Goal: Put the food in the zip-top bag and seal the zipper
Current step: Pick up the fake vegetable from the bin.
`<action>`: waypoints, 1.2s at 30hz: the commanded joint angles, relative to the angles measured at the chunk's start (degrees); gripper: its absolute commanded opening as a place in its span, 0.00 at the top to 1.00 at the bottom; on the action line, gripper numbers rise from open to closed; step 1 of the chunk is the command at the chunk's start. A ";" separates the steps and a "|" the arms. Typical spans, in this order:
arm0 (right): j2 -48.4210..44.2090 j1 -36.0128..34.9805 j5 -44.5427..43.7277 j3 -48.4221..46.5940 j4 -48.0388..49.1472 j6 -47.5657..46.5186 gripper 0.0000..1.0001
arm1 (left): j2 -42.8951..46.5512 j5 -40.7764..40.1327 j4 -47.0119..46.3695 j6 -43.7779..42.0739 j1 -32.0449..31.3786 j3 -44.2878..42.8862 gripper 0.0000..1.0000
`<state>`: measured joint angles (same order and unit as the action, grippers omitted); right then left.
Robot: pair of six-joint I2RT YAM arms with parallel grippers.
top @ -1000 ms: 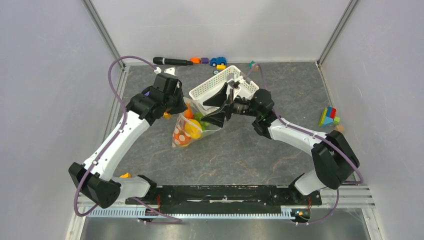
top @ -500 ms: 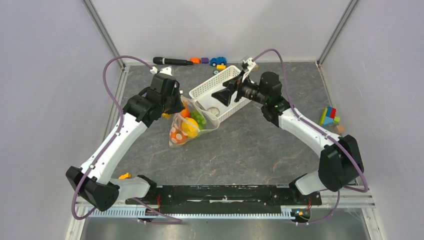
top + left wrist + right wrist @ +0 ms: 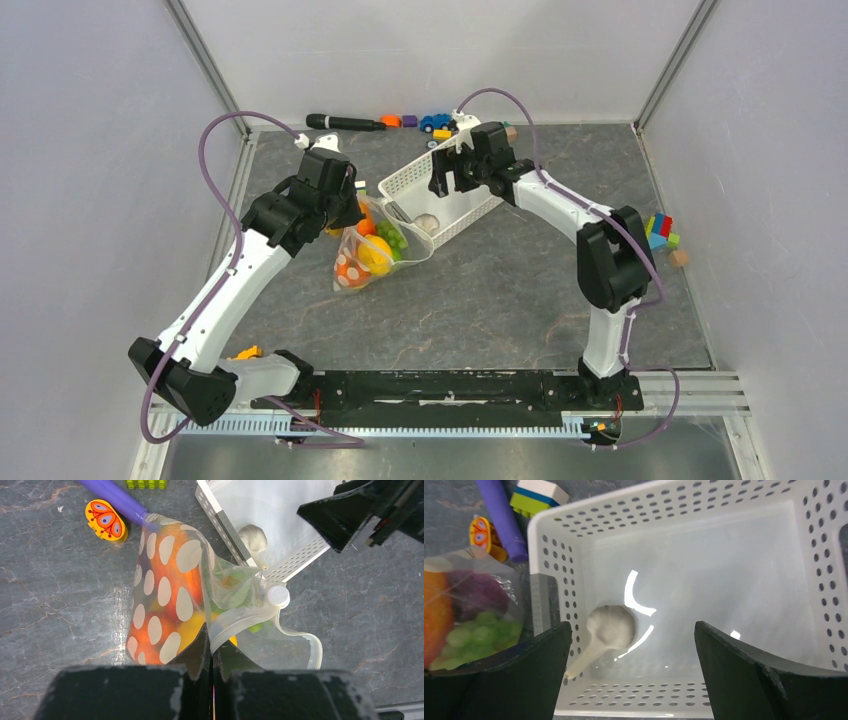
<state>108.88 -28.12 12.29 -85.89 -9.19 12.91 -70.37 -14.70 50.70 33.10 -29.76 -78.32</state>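
Dotted clear plastic: the zip-top bag (image 3: pixel 187 555), food (image 3: pixel 192 630) inside, lies just left of the white basket (image 3: pixel 549 570) — left gripper (image 3: pixel 211 655) pinching its zipper (image 3: pixel 245 619), right gripper (image 3: pixel 631 630) spread wide over the basket

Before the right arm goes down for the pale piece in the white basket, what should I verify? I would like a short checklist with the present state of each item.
1. Left tool shut on the mouth edge of the clear white-dotted plastic bag: ok.
2. Bag mouth gaping, thin clear zipper strip parted: ok.
3. Right tool open above the white perforated plastic basket: ok.
4. Pale garlic-shaped toy lies between the jaws: ok, though off-centre.
5. Room for a finger between that toy and the basket wall: cannot tell.
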 commanded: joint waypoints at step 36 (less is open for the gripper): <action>19.04 -9.50 -16.15 -15.78 -16.03 -6.77 0.31 | 1.87 -2.00 -2.91 -1.37 -0.11 0.65 0.98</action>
<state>127.70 -37.56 -1.34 -99.26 -23.94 7.22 -69.82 -15.05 50.70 33.01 -29.76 -77.38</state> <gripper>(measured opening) 0.745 0.029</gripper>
